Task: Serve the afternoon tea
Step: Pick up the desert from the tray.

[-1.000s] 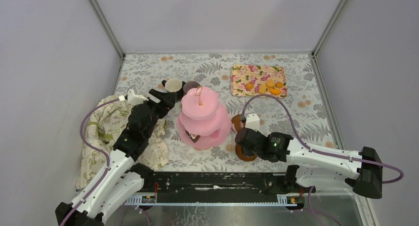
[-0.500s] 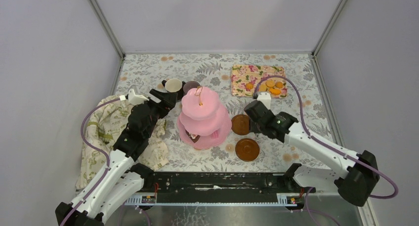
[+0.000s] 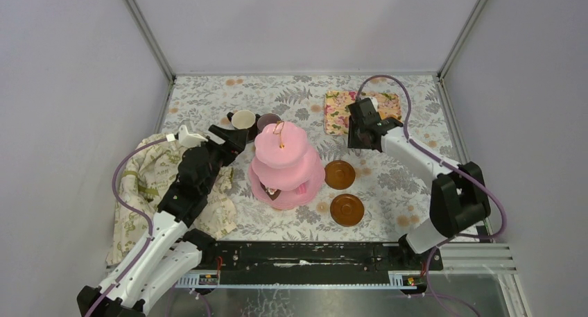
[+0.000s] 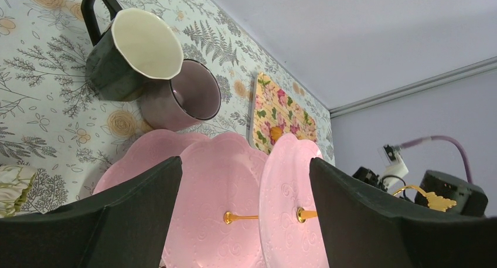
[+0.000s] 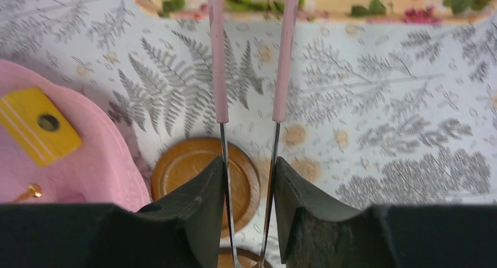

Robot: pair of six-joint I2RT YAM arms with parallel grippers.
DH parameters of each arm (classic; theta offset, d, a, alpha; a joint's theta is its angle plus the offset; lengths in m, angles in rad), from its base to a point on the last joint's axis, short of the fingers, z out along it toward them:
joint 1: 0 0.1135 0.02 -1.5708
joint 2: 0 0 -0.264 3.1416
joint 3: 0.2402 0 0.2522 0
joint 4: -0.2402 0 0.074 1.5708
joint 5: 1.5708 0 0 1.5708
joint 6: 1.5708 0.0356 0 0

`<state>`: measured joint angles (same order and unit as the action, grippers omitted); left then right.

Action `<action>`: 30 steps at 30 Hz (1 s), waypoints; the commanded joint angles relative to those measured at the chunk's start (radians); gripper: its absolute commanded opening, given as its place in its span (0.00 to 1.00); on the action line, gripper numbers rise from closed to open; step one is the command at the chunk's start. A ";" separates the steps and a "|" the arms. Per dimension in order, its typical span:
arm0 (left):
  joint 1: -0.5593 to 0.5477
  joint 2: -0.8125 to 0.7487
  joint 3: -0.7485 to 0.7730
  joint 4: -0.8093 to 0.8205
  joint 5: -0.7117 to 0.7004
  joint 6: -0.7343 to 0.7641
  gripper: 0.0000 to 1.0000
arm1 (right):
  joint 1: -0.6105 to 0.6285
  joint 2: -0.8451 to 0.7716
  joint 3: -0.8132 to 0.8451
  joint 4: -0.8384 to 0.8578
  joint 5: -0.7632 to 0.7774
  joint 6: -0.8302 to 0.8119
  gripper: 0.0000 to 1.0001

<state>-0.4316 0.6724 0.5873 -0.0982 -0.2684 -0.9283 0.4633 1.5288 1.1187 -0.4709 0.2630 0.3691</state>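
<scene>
The pink three-tier cake stand (image 3: 281, 161) with a gold loop handle stands mid-table; a dark sweet (image 3: 272, 192) lies on its bottom tier. Two dark mugs (image 3: 243, 119) (image 3: 268, 122) stand behind it. Two brown saucers (image 3: 340, 174) (image 3: 347, 209) lie to its right. My left gripper (image 3: 229, 138) is open and empty, to the left of the stand (image 4: 223, 186). My right gripper (image 3: 359, 130) is shut on pink-handled metal tongs (image 5: 217, 57), at the near left edge of the floral tray (image 3: 336, 112). The tongs point at the tray, above a saucer (image 5: 193, 174).
A beige leaf-print cloth (image 3: 149, 182) lies at the left under my left arm. A yellow block (image 5: 38, 127) sits on a pink tier. Grey walls close the table in on three sides. My right arm covers most of the tray's sweets.
My right arm has swung from the near saucer up and away to the floral tray, carrying the tongs. Both saucers now show. The left arm has not moved.
</scene>
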 commanded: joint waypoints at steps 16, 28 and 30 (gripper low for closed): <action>-0.004 0.007 -0.007 0.069 0.000 -0.004 0.87 | -0.093 0.288 0.237 0.069 -0.080 -0.078 0.41; -0.004 0.029 -0.021 0.088 0.003 -0.012 0.87 | -0.109 0.342 0.252 0.065 -0.113 -0.072 0.42; -0.004 0.028 -0.025 0.092 0.003 -0.012 0.87 | -0.109 0.344 0.247 0.070 -0.120 -0.070 0.42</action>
<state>-0.4316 0.7010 0.5735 -0.0742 -0.2687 -0.9363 0.3588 1.8698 1.3270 -0.4129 0.1661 0.3065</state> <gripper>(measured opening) 0.873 0.420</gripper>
